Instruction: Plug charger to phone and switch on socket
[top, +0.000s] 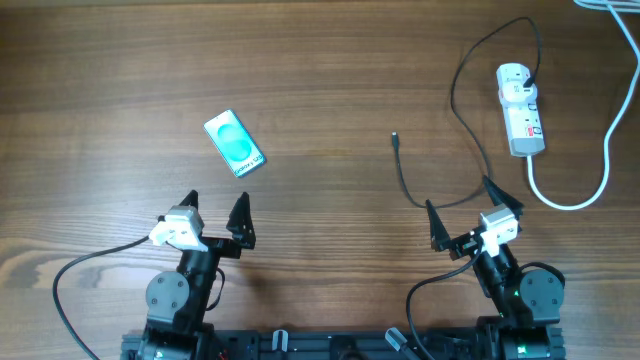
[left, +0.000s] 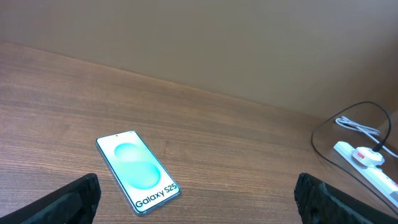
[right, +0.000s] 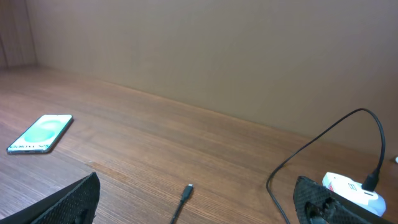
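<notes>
On the wooden table (top: 320, 60), the phone (top: 234, 144) is laid flat, screen up, left of centre, just ahead of the left gripper (top: 215, 200), whose jaws are spread wide with nothing held. The right gripper (top: 459, 194) is likewise spread wide and empty, near a bend of the charger (top: 453, 95). The charger's tip (top: 395, 138) is seen lying free at mid-table, well apart from the phone. Its other end is plugged into the socket (top: 520, 110) at far right, from which a white cord (top: 600, 170) is looped away.
</notes>
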